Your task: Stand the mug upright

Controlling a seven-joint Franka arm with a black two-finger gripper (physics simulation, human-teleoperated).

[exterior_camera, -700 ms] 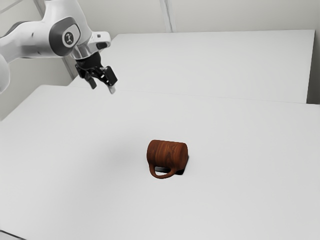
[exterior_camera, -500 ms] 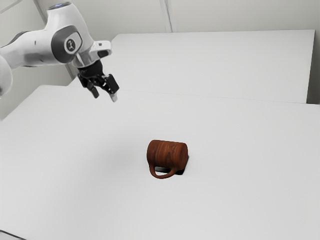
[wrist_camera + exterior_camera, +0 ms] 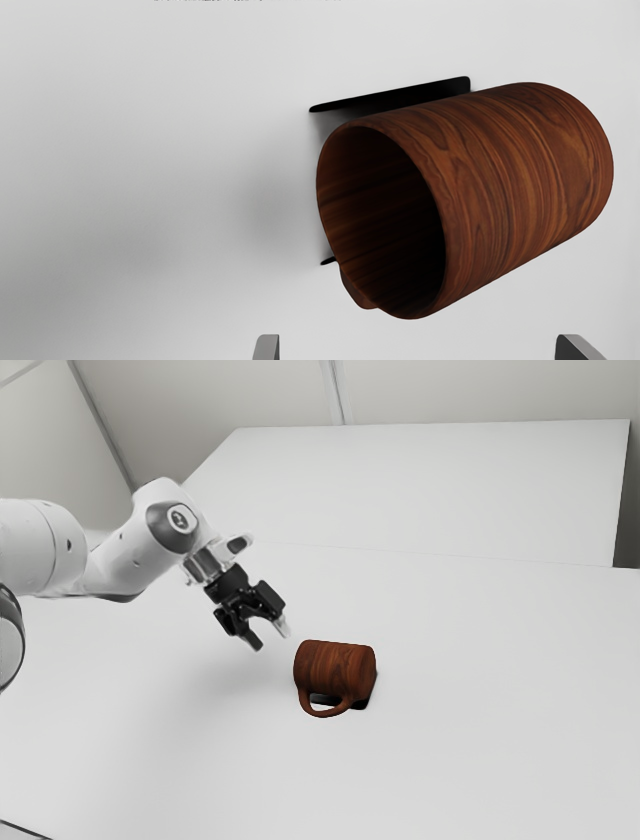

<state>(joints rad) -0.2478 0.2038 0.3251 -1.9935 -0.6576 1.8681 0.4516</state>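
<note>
In the exterior view the black gripper [image 3: 269, 641] hangs just above and to the exterior view's left of the brown wooden mug [image 3: 336, 668]. The mug lies on its side on the white table, its handle toward the view's lower edge. From the wrist view, the open mouth of the mug [image 3: 520, 175] faces the hand obliquely, and part of the handle peeks out below the rim. The gripper [image 3: 417, 347] is open, its fingertips wide apart, with nothing held between them.
A flat black piece [image 3: 400, 97] lies under and beside the mug. The white table [image 3: 480, 760] spreads around it, and a second white surface [image 3: 430, 490] stands behind, with pale walls beyond.
The arm has come down and toward the exterior view's right, bringing the gripper from well away to close beside the mug. The mug has stayed where it was.
</note>
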